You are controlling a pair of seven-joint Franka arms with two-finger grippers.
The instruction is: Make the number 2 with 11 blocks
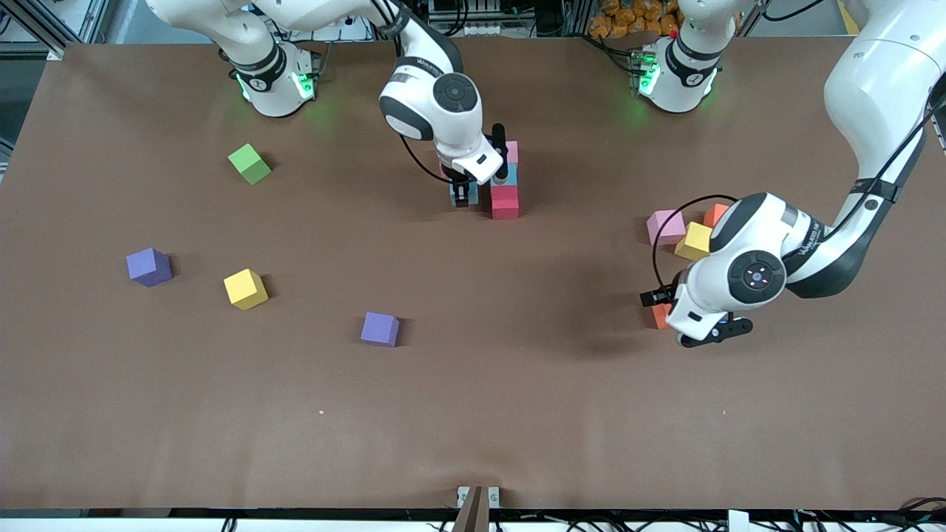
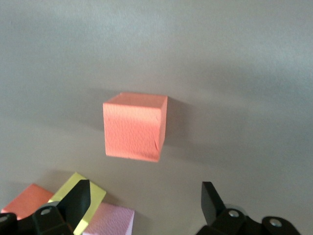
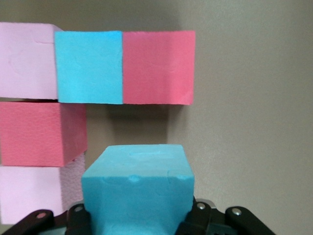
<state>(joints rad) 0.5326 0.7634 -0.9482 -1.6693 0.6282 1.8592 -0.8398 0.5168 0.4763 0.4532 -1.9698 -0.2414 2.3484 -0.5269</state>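
My right gripper [image 1: 462,196] is shut on a light blue block [image 3: 137,188], held low beside the started number 2 in the middle of the table. That figure shows a row of pink [image 3: 27,61], light blue [image 3: 88,66] and red [image 3: 159,66] blocks, with a red [image 3: 41,134] and a pink [image 3: 29,196] block beside the row's pink end. My left gripper [image 2: 145,205] hangs open over a lone orange block [image 2: 134,126] toward the left arm's end of the table. The front view shows the row's red block [image 1: 505,201]; the right hand hides part of the figure.
Pink [image 1: 665,226], yellow [image 1: 693,241] and orange [image 1: 715,215] blocks cluster by the left gripper. Toward the right arm's end lie a lime-green cube [image 1: 250,163], a purple block [image 1: 148,267] and a yellow block [image 1: 245,288]. Another purple block [image 1: 380,329] sits nearer the front camera.
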